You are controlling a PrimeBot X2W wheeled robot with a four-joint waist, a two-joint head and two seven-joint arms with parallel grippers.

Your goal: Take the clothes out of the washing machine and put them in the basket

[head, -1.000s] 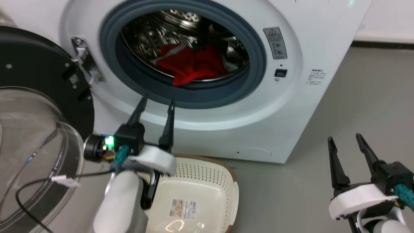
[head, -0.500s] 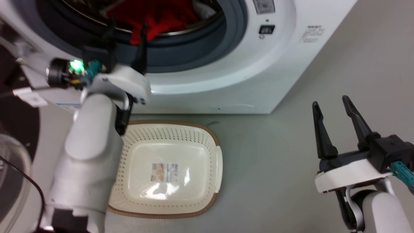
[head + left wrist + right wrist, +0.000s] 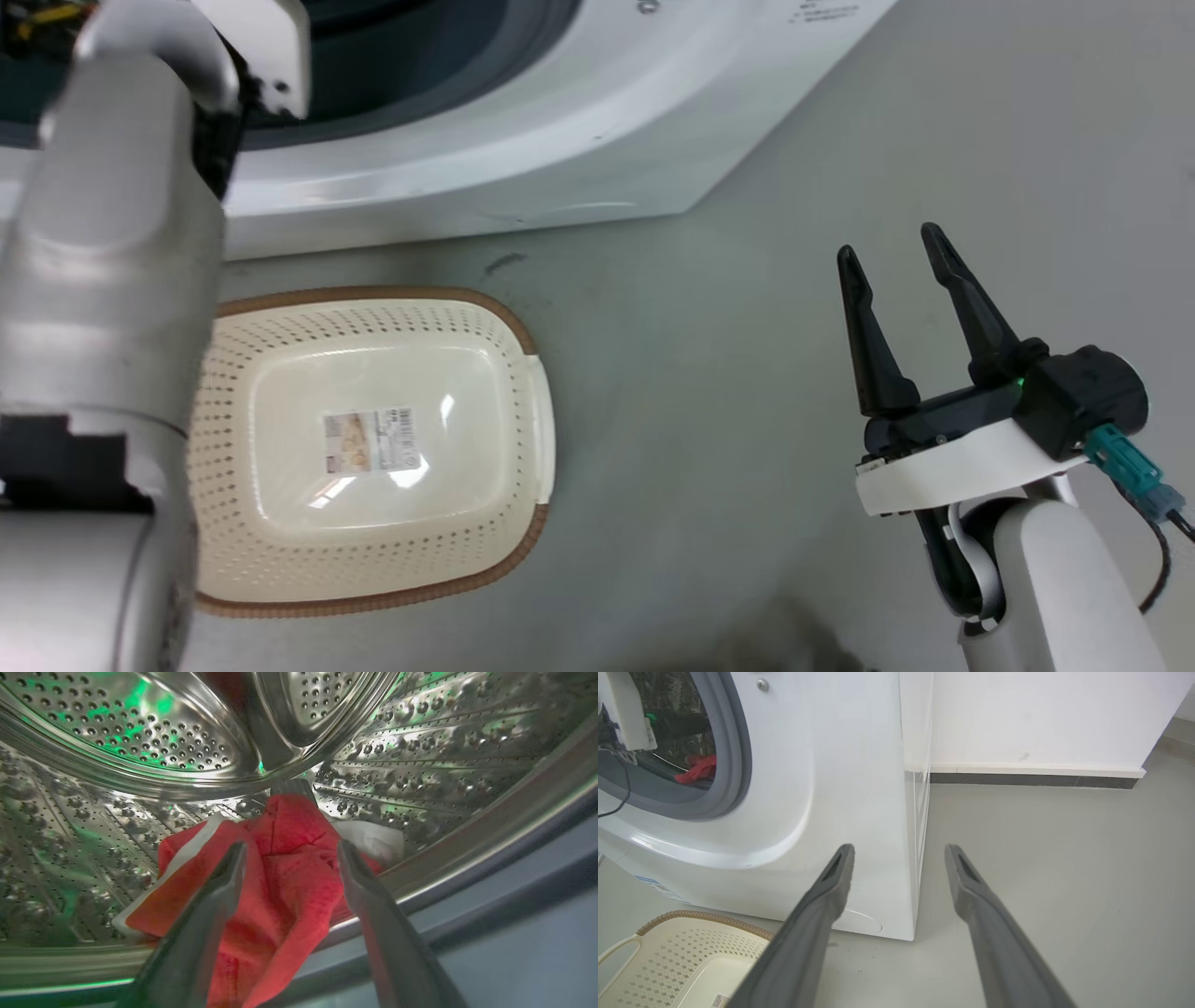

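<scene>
One washing machine (image 3: 560,140), one basket (image 3: 373,292), two hands (left hand (image 3: 292,843), right hand (image 3: 887,239)), one red heap of clothes (image 3: 289,877).

The left forearm (image 3: 112,233) is being held outstretched, seemingly forward, its wrist cut off at the head view's top edge. The left gripper (image 3: 290,845) is being held with fingers spread. The right gripper (image 3: 887,241) is being held likewise parted, fingers pointing upward.

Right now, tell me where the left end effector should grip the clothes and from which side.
Probably grip the bunched red ridge in the middle of the clothes, coming straight in from the front. The open left end effector straddles that ridge, which stands higher than the flatter white-edged parts.
</scene>
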